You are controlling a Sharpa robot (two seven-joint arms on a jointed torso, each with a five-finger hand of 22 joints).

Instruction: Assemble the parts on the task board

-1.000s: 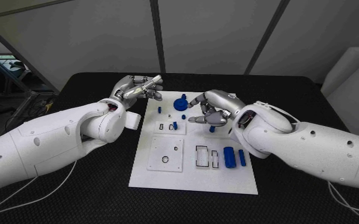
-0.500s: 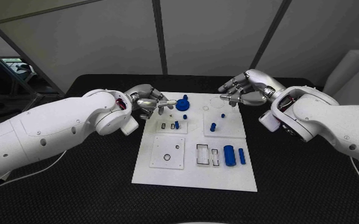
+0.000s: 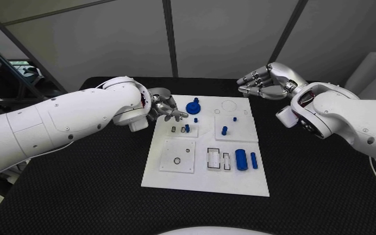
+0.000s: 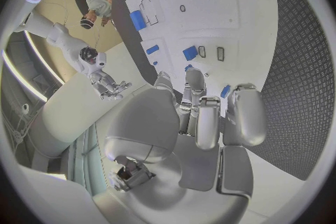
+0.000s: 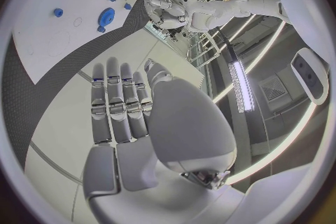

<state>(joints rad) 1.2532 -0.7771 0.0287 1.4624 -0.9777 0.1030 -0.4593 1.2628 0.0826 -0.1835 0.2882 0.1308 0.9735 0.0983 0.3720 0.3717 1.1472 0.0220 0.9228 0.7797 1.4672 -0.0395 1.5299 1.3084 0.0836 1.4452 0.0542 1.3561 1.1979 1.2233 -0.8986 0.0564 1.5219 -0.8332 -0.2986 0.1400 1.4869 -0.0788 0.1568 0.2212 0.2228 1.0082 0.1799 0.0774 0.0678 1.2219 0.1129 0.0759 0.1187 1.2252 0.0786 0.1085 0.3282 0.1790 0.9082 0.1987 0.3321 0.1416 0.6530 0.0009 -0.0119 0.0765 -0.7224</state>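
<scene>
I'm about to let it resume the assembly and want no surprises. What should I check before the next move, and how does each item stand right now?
1. Left hand holds nothing: ok; its fingers are apart, empty, at the task board's far left edge.
2. Right hand holds nothing: ok; fingers extended, off the board beyond its far right corner.
3. Board flat on the black table: ok.
4. Blue gear-like part free to reach: ok; neither hand touches it.
5. Large blue cylinder and slim blue piece lying near the board's right edge: ok.
6. Small blue pegs fully seated: cannot tell.
</scene>
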